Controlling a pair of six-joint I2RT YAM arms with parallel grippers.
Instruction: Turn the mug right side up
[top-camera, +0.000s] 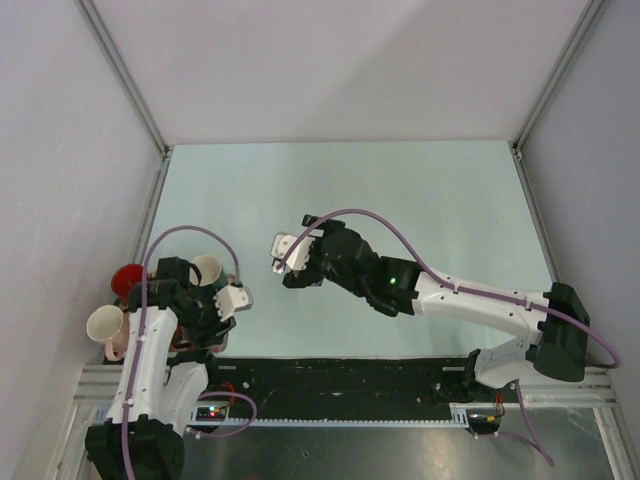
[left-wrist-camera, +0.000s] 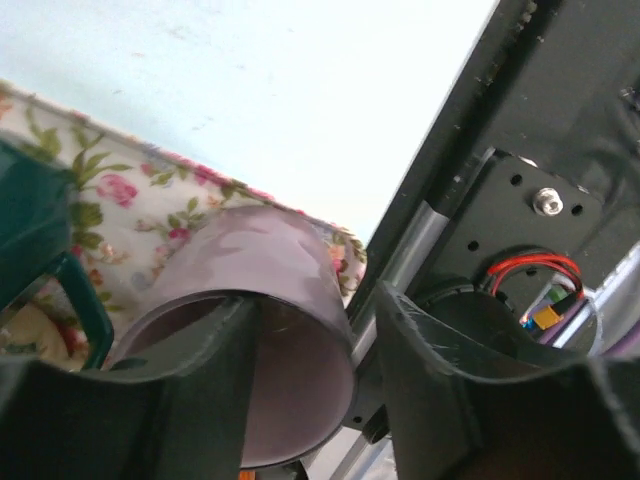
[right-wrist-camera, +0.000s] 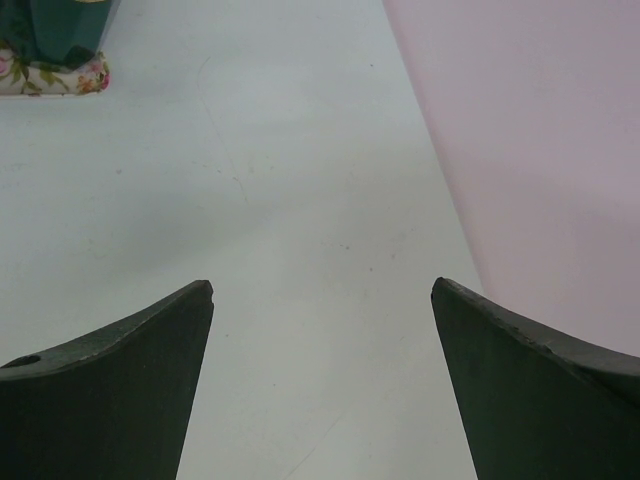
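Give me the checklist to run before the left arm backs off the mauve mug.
1. Left gripper jaws loose around the mauve ceramic mug wall: ok, a gap shows on one side.
2. Mug opening upward: ok.
3. Mug seated on the floral-print mat: cannot tell, base hidden.
4. Dark green mug clear of the jaws: ok, off to one side.
5. Right gripper open and empty: ok.

Clustered mugs (top-camera: 205, 268) block left edge, table (top-camera: 400, 190) free beyond
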